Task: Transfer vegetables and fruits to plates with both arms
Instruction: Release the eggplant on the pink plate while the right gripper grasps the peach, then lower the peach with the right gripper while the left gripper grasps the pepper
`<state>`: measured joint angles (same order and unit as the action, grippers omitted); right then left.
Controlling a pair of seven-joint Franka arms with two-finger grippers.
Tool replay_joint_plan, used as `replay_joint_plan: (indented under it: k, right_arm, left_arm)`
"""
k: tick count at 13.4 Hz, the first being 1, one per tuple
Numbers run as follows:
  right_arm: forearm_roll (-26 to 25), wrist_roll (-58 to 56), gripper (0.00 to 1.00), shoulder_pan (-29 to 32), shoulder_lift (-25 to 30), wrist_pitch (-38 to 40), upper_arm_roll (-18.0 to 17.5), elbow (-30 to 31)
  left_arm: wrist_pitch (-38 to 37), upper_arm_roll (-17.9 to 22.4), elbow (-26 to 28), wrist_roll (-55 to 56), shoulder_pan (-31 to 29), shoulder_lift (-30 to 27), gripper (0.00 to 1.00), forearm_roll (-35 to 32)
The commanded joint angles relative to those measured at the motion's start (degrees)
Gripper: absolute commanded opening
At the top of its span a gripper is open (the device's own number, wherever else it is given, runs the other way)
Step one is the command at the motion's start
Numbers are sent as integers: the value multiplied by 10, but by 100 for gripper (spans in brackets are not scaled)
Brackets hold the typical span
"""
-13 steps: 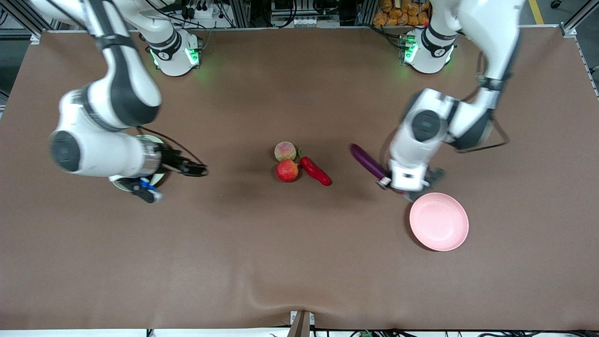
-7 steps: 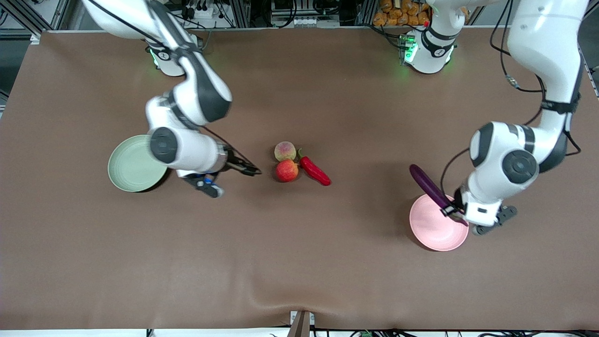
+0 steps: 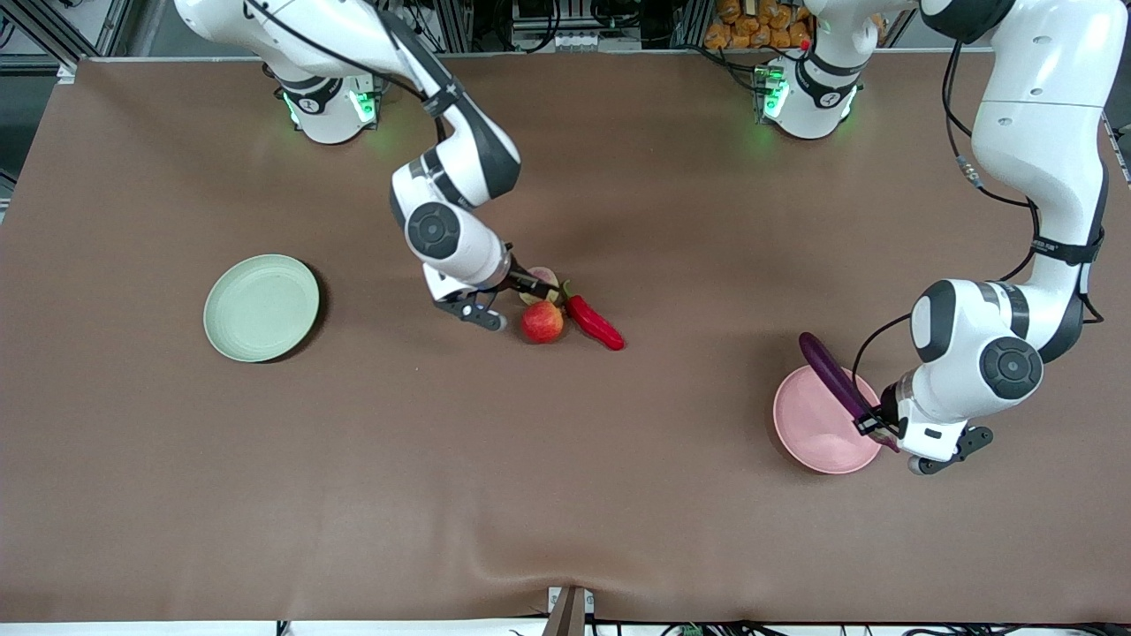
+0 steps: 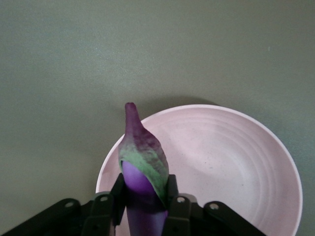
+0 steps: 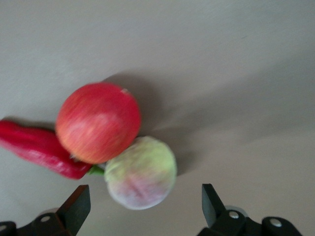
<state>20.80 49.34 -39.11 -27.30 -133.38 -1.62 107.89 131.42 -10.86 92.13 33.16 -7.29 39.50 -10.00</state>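
Table [image 3: 565, 495]: brown mat, both arms at work.

Pale green plate [image 3: 261, 307] sat bare toward the right arm's end, at about 9 o'clock from the central cluster. Pale pink plate [image 3: 817, 424] lay toward the left arm's end, at about 4 o'clock from the cluster and nearer the front camera.

Left gripper [image 4: 145, 209] hung over the pink plate's edge, jaws clenched on the stem end of the eggplant [image 3: 832, 374]. The eggplant slanted across the plate, tip out past the rim at 11 o'clock. Judged: an end grip lets the long body be laid down into the plate.

Right gripper [image 5: 142, 199] hovered over the peach [image 3: 541, 281], fingers [image 5: 76, 205] spread wide and holding nothing. Judged: lined up to straddle the peach, presumably for the green plate.

Apple [image 3: 542, 322] touched the peach at the peach's 6 o'clock, nearer the front camera. Chili pepper [image 3: 595, 322] lay at the apple's 3 o'clock, just beside both fruits. Risk noted: close packing could nudge the apple on descent.
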Motion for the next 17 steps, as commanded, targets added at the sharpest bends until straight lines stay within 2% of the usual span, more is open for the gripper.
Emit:
replay_joint_plan:
  k: [1,4,8,9,10,11,14,17]
  right_arm:
    - [13,11,100,-34,-13,-57,6,20]
    - [13,11,100,-39,-26,-65,7,21]
    - [10,10,100,-38,-43,-73,8,30]
    - [8,8,79,-38,-46,-79,8,30]
    - [6,5,25,-36,-44,-77,8,30]
    - [7,12,0,-30,-38,-67,7,25]
    - [7,11,0,-7,11,5,9,21]
    - [6,-10,0,64,79,160,10,0]
  left_arm:
    - [-8,-7,-13,1,1,-2,100,2]
    - [-10,-19,-10,8,10,-12,100,14]
    - [-53,-71,-8,86,12,-36,100,15]
    - [-60,-87,-7,109,11,-41,100,15]
    - [-64,-101,-6,128,11,-43,100,15]
    - [-66,-114,-6,148,13,-43,100,15]
    - [-68,-127,-6,195,34,-45,100,13]
    - [-64,-127,-6,255,87,-40,100,6]
